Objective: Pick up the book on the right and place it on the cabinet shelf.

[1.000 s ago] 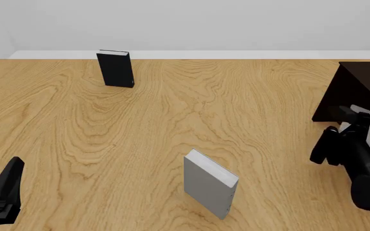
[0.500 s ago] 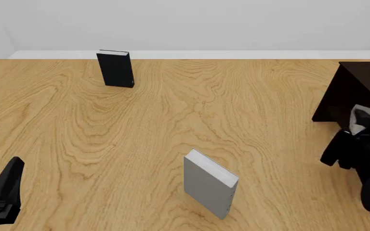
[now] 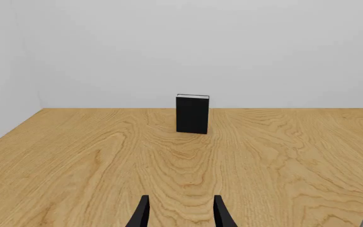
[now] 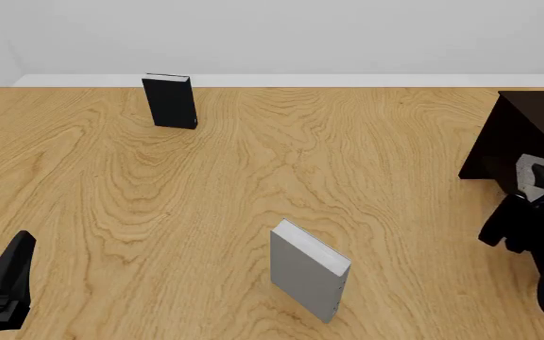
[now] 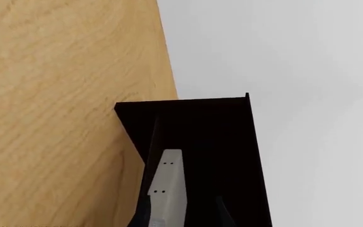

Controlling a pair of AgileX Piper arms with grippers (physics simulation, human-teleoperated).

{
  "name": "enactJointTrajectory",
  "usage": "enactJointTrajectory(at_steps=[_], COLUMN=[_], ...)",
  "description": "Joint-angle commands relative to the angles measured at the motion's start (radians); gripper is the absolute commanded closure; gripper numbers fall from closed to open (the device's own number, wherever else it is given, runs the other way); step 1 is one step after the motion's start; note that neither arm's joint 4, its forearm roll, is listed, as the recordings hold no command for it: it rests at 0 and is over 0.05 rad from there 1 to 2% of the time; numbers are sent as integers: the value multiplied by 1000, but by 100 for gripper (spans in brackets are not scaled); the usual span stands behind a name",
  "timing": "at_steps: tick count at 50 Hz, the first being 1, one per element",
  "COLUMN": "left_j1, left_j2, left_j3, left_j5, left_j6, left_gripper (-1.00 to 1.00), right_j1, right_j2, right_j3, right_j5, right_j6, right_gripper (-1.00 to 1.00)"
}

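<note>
The cabinet shelf (image 4: 527,134) is cut by the frame's edge; the right claw (image 4: 537,185) hides part of the book (image 4: 525,168).

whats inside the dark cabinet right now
The pale book, let go by the right gripper, reaches into the dark cabinet. Its lower end is hidden by the fingers. The rest of the recess is too dark to make out.

Your right pincer (image 4: 537,185) faces the cabinet shelf (image 4: 527,134); the grey book (image 4: 308,271) and black book (image 4: 170,100) stand well clear.
</note>
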Motion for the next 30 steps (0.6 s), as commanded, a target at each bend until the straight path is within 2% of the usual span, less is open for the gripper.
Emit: enactJointTrajectory(at_steps=[1, 3, 13, 16, 18, 20, 21, 30], left_j1=[0, 0, 0, 0, 0, 0, 0, 0], left_j2=[0, 0, 0, 0, 0, 0, 0, 0], left_j3=[0, 0, 0, 0, 0, 0, 0, 0], left_j5=[0, 0, 0, 0, 0, 0, 0, 0], left_j6=[0, 0, 0, 0, 0, 0, 0, 0], left_gripper=[-100, -100, -100, -100, -100, -100, -100, -100], right_j1=[-106, -92, -68, -2, 10, 56, 46, 99], right_j2=[13, 9, 0, -27, -27, -41, -34, -25], right_j3=[-1, 1, -1, -5, -10, -14, -17, -31], right_j5=[2, 1, 3, 2, 0, 0, 0, 0], right_j6=[1, 19, 7, 1, -32, -38, -49, -34], right_gripper=[-100, -100, -100, -100, -100, -100, -100, -100])
